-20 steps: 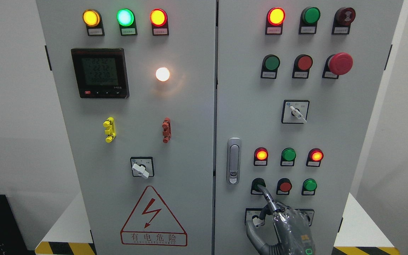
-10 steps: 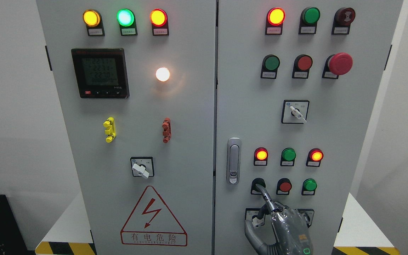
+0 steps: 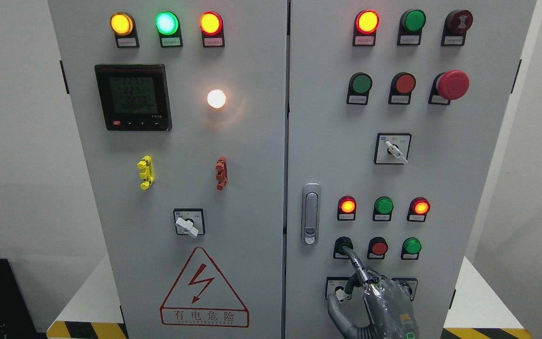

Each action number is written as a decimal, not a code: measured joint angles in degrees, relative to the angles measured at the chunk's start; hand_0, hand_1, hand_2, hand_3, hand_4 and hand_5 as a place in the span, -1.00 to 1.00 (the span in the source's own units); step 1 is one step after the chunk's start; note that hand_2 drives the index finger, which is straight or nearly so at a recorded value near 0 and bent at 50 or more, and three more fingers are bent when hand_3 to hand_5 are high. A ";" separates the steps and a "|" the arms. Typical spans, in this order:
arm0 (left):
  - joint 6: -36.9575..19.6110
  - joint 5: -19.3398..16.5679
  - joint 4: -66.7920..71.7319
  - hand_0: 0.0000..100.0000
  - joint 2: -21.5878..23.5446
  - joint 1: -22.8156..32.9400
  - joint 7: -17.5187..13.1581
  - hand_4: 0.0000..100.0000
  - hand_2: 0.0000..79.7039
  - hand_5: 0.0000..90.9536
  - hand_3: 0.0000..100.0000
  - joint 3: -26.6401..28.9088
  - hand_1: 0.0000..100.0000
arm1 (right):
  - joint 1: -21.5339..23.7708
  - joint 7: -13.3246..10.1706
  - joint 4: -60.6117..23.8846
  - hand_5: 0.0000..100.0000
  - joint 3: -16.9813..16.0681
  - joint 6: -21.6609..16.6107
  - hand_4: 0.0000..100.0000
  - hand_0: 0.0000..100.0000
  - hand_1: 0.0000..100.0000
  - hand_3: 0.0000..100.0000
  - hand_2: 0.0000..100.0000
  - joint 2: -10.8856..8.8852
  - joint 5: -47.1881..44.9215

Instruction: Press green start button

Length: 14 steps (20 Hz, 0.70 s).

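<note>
From the head camera, a tall pale-grey metal control cabinet (image 3: 252,197) with two doors fills the frame. On its right door, low down, sits a row of three small round push buttons. The leftmost is the green start button (image 3: 343,245) in a black collar, directly below a lit red-orange indicator lamp (image 3: 347,205). Beside it to the right are a round red push button (image 3: 379,247) and another round green push button (image 3: 411,246).

A single robot hand (image 3: 374,296), dark grey and wrapped in shiny clear plastic, rises from the bottom edge right of the middle, so it reads as the right hand. Its index finger (image 3: 353,259) is stretched up and to the left, with the tip touching the lower edge of the green start button. The thumb (image 3: 334,306) hangs out to the left, and the other fingers are folded in against the palm; the hand grasps nothing. It covers part of a black-framed selector switch (image 3: 336,287) set below the button row.

Left of the buttons, a silver oblong door latch (image 3: 310,213) stands upright near the door's edge. On the left door are a black digital meter (image 3: 133,97) with a greenish screen, a glowing white lamp (image 3: 216,98) and a red-outlined triangular lightning warning sign (image 3: 203,289).
</note>
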 measured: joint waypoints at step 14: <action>0.00 0.00 0.01 -0.76 0.00 -0.01 0.00 -1.00 -1.00 -1.00 -1.00 0.00 0.11 | 3.36 -0.20 -2.97 -0.08 -0.10 -3.74 0.13 0.53 -0.27 0.26 -1.00 0.00 -5.87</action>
